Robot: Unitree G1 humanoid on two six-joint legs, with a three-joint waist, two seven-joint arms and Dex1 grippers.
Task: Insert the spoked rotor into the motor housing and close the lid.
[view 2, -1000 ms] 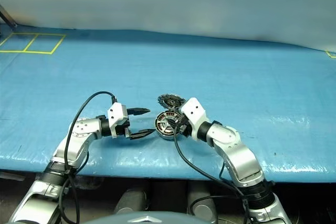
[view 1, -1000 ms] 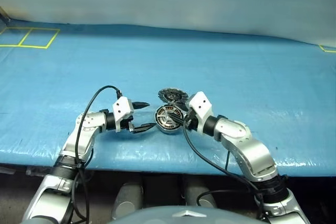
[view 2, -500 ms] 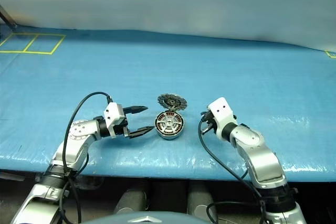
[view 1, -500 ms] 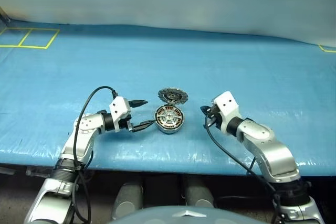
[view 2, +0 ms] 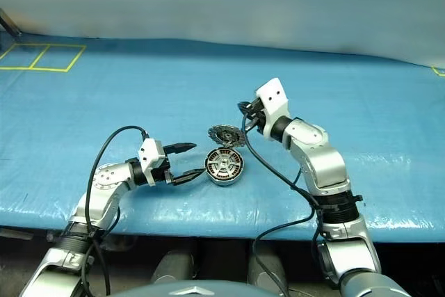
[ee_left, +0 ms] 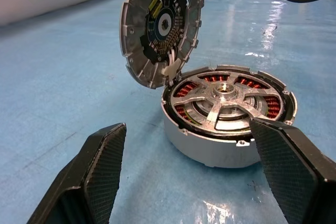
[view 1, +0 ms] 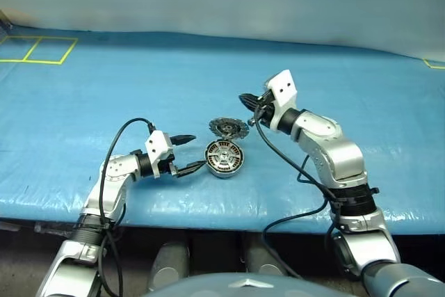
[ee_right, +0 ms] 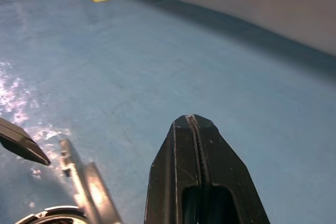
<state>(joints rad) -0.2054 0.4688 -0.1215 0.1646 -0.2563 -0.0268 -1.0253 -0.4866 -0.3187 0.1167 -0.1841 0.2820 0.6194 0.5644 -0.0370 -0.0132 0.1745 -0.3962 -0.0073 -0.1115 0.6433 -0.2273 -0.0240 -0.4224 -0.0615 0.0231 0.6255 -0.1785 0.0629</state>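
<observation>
Rotor is in, lid next.

Head view: the motor housing [view 1: 224, 158] sits on the blue bench [view 1: 361, 102], the left gripper [view 1: 189, 153] wide and empty beside it, the right gripper [view 1: 245, 99] raised above the lid [view 1: 229, 127].
Left wrist view: the spoked rotor [ee_left: 224, 96] lies inside; the lid stands up.
Right wrist view: the right gripper is clenched on nothing; the lid is cut off.
I think pushing the lid down comes next.

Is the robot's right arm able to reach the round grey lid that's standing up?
Probably yes. The right gripper, jaws shut and empty, hangs just above and behind the open round grey metal lid, with only bare blue mat around it and nothing between them.
</observation>
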